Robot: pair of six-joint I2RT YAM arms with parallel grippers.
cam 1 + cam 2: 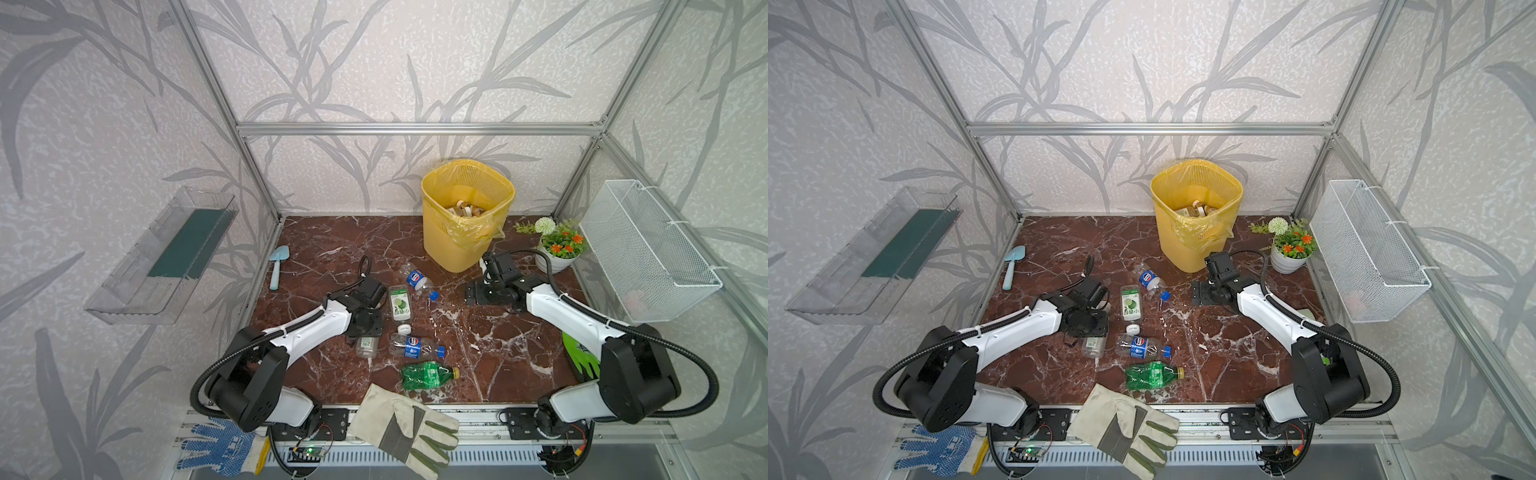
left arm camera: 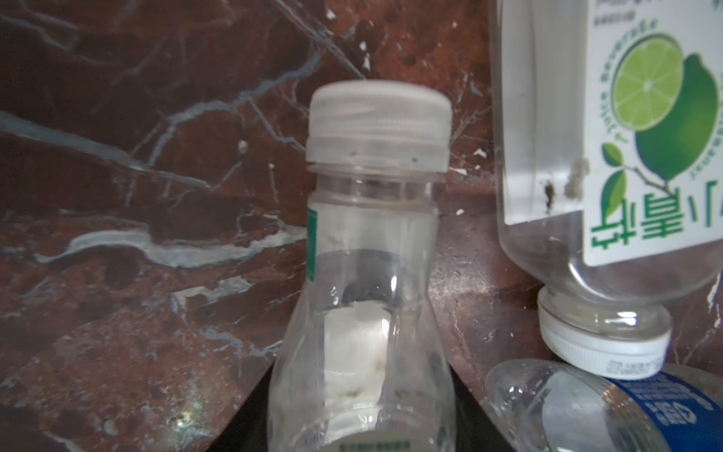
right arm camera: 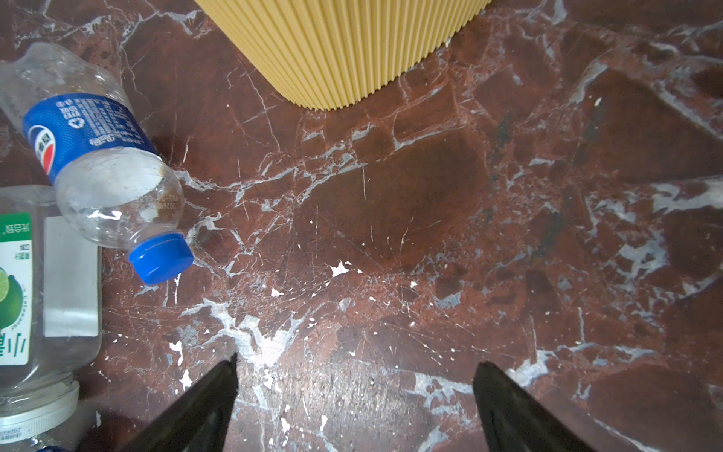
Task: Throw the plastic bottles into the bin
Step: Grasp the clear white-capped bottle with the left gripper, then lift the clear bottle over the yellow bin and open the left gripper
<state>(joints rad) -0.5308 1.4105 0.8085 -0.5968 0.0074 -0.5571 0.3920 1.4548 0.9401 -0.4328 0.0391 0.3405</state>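
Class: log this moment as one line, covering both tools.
left tool: shut on white-capped bottle | right tool: open, empty, near bin | stage: bottle not yet binned

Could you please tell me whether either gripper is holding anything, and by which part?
The left gripper is shut on the white-capped clear bottle, jaws on either side of its body. The right gripper holds nothing.
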